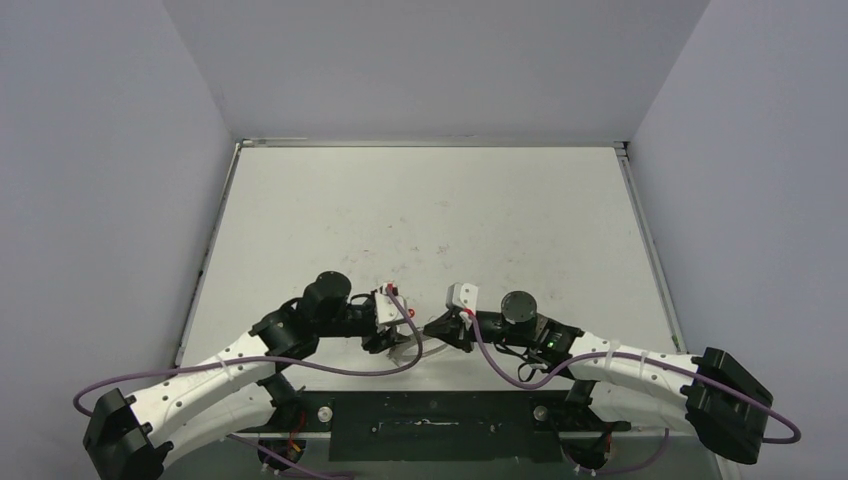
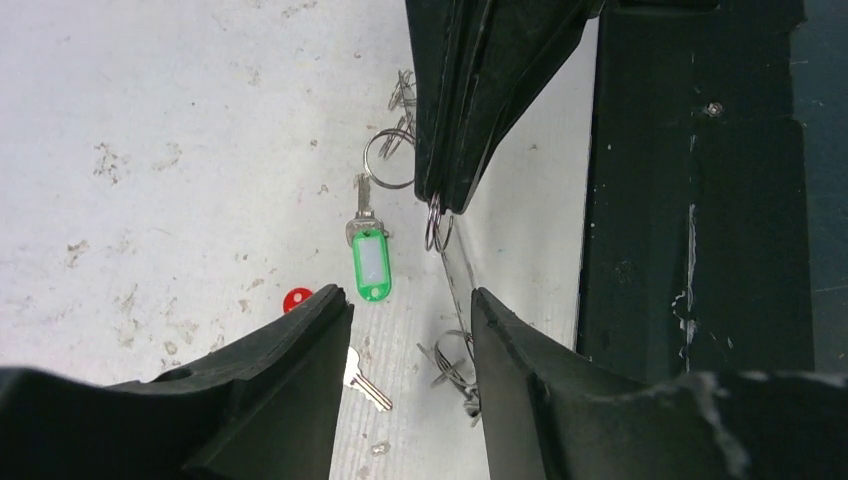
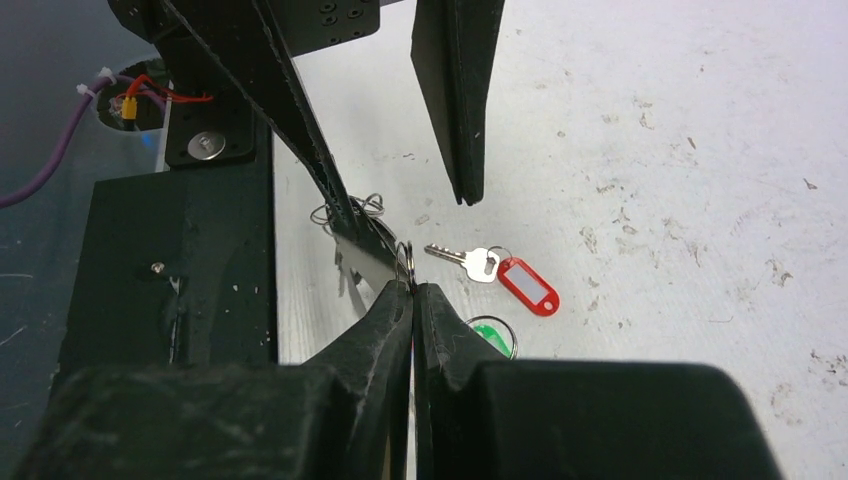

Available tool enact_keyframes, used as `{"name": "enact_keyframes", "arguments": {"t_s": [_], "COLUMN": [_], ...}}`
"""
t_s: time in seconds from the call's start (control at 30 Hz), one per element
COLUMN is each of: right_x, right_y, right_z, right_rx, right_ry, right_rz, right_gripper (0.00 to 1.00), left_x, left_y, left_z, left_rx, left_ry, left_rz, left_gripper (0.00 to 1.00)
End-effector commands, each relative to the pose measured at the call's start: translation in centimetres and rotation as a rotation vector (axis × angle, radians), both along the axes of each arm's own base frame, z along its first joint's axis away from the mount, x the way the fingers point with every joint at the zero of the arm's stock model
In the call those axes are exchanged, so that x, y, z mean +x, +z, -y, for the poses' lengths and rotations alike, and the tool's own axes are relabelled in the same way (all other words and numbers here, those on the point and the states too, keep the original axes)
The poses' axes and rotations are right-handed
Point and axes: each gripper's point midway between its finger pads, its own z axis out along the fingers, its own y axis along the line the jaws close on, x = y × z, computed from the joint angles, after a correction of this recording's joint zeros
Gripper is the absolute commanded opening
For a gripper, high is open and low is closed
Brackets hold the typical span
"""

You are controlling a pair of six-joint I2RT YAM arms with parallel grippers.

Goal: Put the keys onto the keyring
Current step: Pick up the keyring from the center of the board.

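The right gripper [image 3: 410, 290] pinches the thin grey wire keyring [image 2: 452, 262], likely anchoring it; the left gripper [image 2: 410, 300] hangs spread facing the keyring, seemingly poised to grab; red-tagged silver key [image 3: 527, 285] lies nearby.

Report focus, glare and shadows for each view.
Top external: even light, faint shadows, fine detail between the arms lost. Left wrist: green key sharp, fingers dark and featureless. Right wrist: red key crisp, keyring thin but clear, no glare.
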Motion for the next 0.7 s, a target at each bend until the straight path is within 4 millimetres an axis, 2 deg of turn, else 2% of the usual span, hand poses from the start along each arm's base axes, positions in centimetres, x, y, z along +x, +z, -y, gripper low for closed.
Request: {"name": "enact_keyframes", "arguments": {"t_s": [0.0, 0.3, 0.5, 0.57, 0.67], "right_x": [-0.1, 0.0, -0.1, -0.2, -0.2], "right_y": [2.5, 3.0, 3.1, 3.2, 3.1], "right_z": [-0.3, -0.5, -0.7, -0.7, -0.7], "right_rx": [0.096, 0.133, 0.151, 0.152, 0.15], "right_ry": [-0.001, -0.012, -0.014, -0.01, -0.01], "right_rz": [0.038, 0.016, 0.004, 0.003, 0.0], "right_gripper": [0.0, 0.0, 0.0, 0.0, 0.0], "left_x": [0.7, -0.1, -0.4, -0.4, -0.3], "left_y": [1.8, 3.1, 2.5, 2.5, 2.4], "left_z": [0.7, 2.3, 2.8, 2.9, 3.1], "left_rx": [-0.111, -0.239, -0.236, -0.236, -0.232], "left_ry": [0.042, -0.017, -0.044, -0.049, -0.055], "left_rz": [0.039, 0.017, -0.01, -0.012, -0.012], "left_gripper": [0.46, 0.45, 0.37, 0.32, 0.15]}}
